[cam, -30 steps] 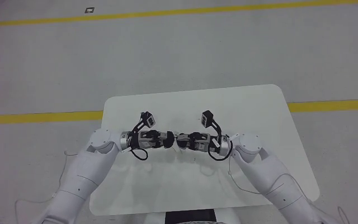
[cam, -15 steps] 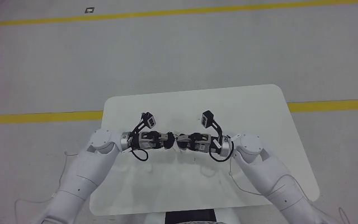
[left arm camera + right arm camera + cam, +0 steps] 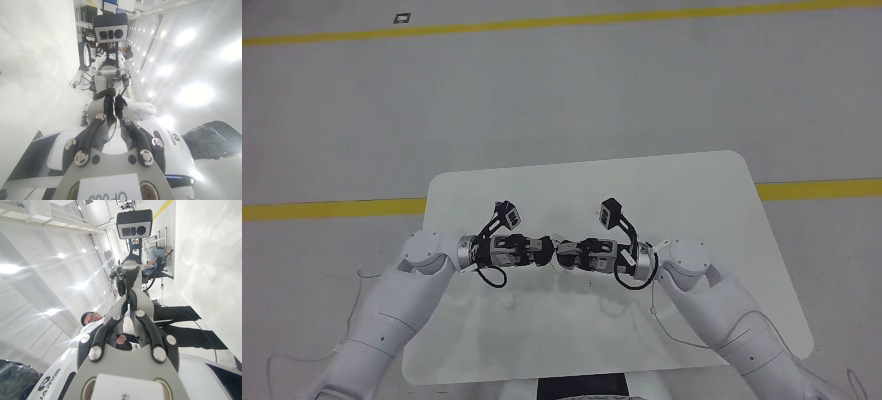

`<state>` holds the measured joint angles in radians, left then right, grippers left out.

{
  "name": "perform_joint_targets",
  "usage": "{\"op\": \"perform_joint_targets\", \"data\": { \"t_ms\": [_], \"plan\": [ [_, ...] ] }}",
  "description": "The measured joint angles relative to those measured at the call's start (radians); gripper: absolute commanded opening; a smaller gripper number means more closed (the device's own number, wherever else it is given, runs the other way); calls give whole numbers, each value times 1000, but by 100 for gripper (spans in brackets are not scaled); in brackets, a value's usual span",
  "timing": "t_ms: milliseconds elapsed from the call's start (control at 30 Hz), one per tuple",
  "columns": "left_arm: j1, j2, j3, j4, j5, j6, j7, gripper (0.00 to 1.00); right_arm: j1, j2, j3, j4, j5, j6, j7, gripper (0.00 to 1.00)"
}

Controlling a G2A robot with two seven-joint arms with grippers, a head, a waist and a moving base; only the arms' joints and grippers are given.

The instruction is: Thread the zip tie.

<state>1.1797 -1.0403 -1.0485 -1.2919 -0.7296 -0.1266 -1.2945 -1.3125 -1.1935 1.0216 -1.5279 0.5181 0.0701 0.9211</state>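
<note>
Both arms meet tip to tip above the middle of the white table [image 3: 692, 190]. My left gripper [image 3: 545, 250] [image 3: 112, 106] has its black-padded fingers nearly together, and a thin dark strip, the zip tie [image 3: 114, 113], runs between them and curves back toward the wrist. My right gripper [image 3: 572, 251] [image 3: 129, 303] faces it with its fingers pressed close on a thin piece at their tips. In the top view the zip tie is too small to make out where the fingertips meet. Each wrist view shows the other gripper just beyond its own fingertips.
The table's surface around the arms is bare white. Yellow floor lines [image 3: 322, 210] run behind and beside the table. A small dark marker [image 3: 402, 18] lies on the floor far back.
</note>
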Motion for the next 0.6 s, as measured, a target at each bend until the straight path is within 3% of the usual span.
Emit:
{"op": "perform_joint_targets", "data": {
  "t_ms": [600],
  "plan": [
    [-9,5,15,6,-1,3,-4,0,9,3,-12,1,0,-5,12,0]
  ]
}}
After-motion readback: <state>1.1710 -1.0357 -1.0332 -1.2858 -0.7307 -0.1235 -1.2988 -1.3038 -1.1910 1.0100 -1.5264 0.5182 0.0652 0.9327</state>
